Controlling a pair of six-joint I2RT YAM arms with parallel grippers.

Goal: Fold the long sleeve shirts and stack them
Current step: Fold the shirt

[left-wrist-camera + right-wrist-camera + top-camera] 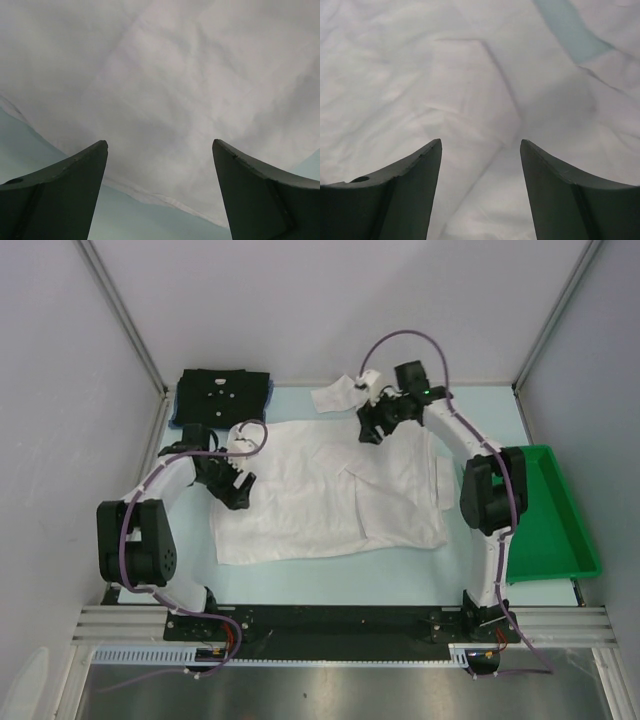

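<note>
A thin, creased white shirt (pixel 330 490) lies spread over the middle of the table, one sleeve (pixel 338 395) reaching to the far edge. A black shirt with small white marks (pixel 222 397) lies folded at the far left on top of a blue shirt (pixel 177 412), of which only an edge shows. My left gripper (pixel 240 490) is open over the white shirt's left edge; its wrist view shows white cloth (pixel 165 90) and its hem between the fingers. My right gripper (pixel 372 430) is open above the shirt's far part; white cloth (pixel 470 90) fills its view.
A green plastic tray (pixel 560 520) stands at the table's right edge. Grey walls close in the table on the left, right and far sides. Pale blue table (pixel 330 575) shows in front of the shirt.
</note>
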